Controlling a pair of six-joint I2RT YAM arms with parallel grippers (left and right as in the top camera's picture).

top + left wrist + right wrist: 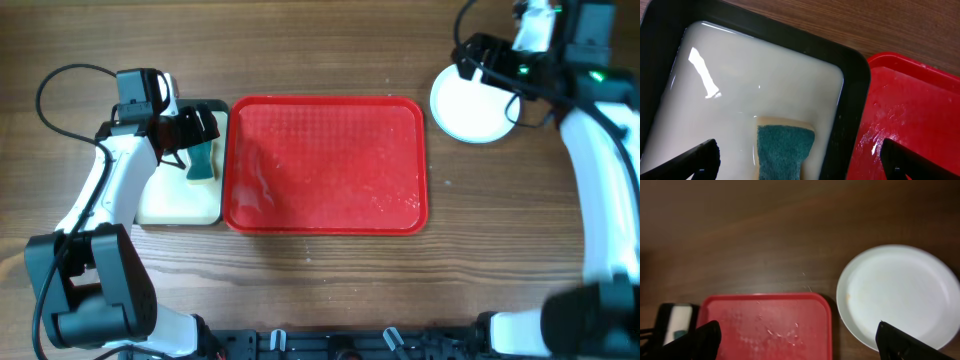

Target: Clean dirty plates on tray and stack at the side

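1. The red tray point(325, 165) lay at the middle of the counter point(330, 285), bare of plates and streaked with wet.
2. A white plate point(900, 295) sat on the counter just beyond the tray's far right corner. Whether other plates lay under it could not be told.
3. The right pincer point(797, 332) hung above the gap between plate and tray, spread wide and holding nothing.
4. The left pincer point(800, 147) hovered over a green-topped sponge point(203, 165) in the small black-rimmed tray point(855, 100) on the left, also spread wide and empty.
5. The cleaning looked finished or nearly so.
6. Risk on the left: one finger hung near the small tray's right rim, so a straight descent for the sponge would likely strike a rim and jolt both trays.
7. Risk on the right: the glossy plate could slide if an arm brushed its rim.
8. The wet tray could also drip if moved.
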